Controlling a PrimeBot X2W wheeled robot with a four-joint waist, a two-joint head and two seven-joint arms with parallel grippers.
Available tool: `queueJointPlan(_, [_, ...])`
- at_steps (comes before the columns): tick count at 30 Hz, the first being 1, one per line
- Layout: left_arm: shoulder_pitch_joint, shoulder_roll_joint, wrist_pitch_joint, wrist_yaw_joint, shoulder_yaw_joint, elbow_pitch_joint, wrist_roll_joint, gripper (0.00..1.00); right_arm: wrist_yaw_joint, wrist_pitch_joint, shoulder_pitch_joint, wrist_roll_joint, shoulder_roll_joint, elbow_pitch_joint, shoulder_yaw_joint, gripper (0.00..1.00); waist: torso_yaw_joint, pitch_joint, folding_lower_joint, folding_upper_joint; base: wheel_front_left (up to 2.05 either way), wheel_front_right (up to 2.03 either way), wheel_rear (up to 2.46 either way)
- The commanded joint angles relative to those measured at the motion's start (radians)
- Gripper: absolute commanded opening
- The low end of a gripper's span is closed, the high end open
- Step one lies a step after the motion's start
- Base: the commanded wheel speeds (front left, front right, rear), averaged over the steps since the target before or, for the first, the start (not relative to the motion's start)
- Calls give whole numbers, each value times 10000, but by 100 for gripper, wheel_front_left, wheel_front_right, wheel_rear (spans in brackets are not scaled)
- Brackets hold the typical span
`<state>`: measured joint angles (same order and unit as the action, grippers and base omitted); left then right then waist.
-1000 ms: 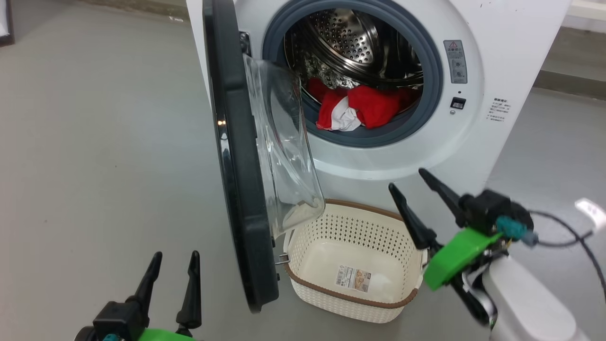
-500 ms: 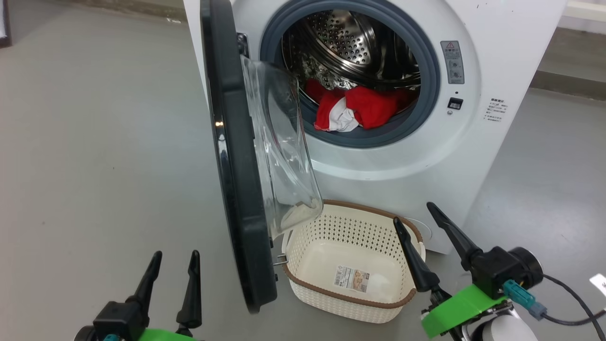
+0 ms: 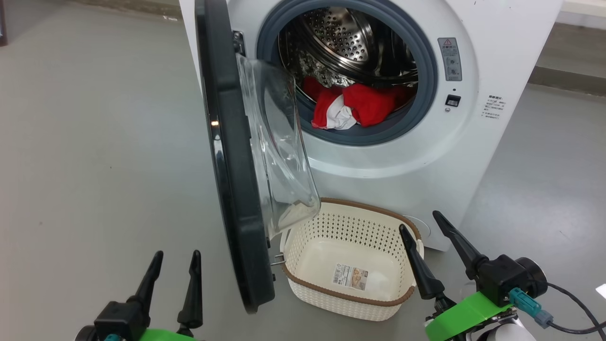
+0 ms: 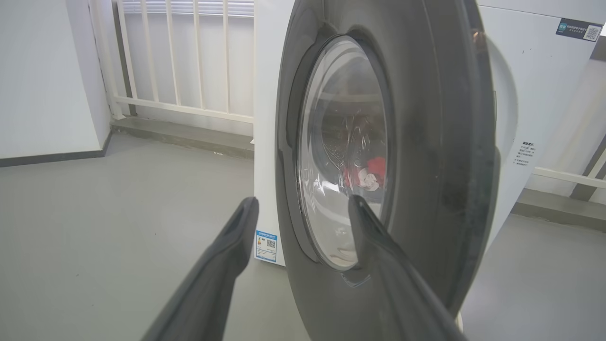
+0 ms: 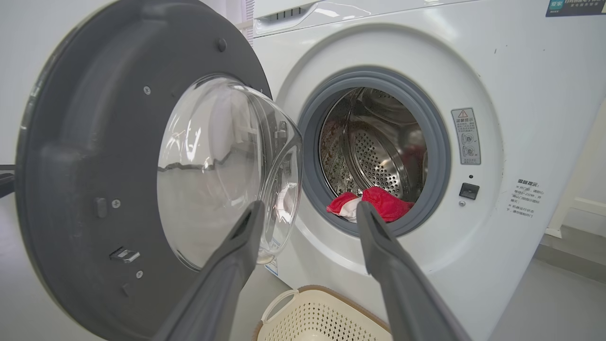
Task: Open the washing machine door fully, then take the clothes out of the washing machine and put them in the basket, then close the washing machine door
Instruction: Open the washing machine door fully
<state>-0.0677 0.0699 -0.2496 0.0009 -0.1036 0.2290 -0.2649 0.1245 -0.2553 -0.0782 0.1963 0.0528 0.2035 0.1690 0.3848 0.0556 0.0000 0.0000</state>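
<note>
Grey floor, white railing behind. L hand was open, empty, facing outer side of washing machine door. R hand open, empty too, by right end of basket. Door stood swung out. Clothes lay at front of drum inside washing machine; basket on floor in front of it, beside door.

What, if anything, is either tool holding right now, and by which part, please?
Nothing is held. The left tool and the right tool both stand open and empty; the clothes lie in the washing machine.
</note>
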Motion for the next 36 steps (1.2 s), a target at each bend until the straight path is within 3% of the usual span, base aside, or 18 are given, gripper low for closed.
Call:
queueJointPlan(1, [-365, 54, -120, 78, 300, -258, 78, 100, 62, -64, -94, 120, -24, -257, 145, 100, -1, 1, 0, 0, 0, 0, 0])
queueJointPlan(13, [-471, 82, -119, 232, 241, 255, 173, 100, 62, -64, -133, 332, -25, -233, 294, 100, -47, 2, 0, 0, 0, 0, 0])
queueJointPlan(15, [-512, 112, -119, 268, 221, 273, 220, 47, 62, -64, -143, 363, -25, -237, 306, 100, -54, 2, 0, 0, 0, 0, 0])
queueJointPlan(16, [-550, 129, -120, 290, 222, 231, 255, 41, 62, -64, -143, 374, -25, -235, 324, 100, -55, 4, 0, 0, 0, 0, 0])
queueJointPlan(19, [-675, 156, -120, 338, 217, 68, 336, 39, 62, -64, -137, 391, -25, -224, 371, 100, -48, -4, 0, 0, 0, 0, 0])
queueJointPlan(20, [-729, 173, -120, 348, 235, -26, 349, 31, 62, -64, -132, 401, -25, -223, 379, 100, -46, -7, 0, 0, 0, 0, 0])
queueJointPlan(22, [-874, 222, -121, 383, 271, -267, 399, 0, 62, -64, -111, 451, -25, -214, 417, 100, -37, -11, 0, 0, 0, 0, 0])
queueJointPlan(36, [-2233, 718, 518, 626, 233, -3160, 783, 0, 62, -64, -140, 575, -26, -140, 791, 100, -160, -77, 0, 0, 0, 0, 0])
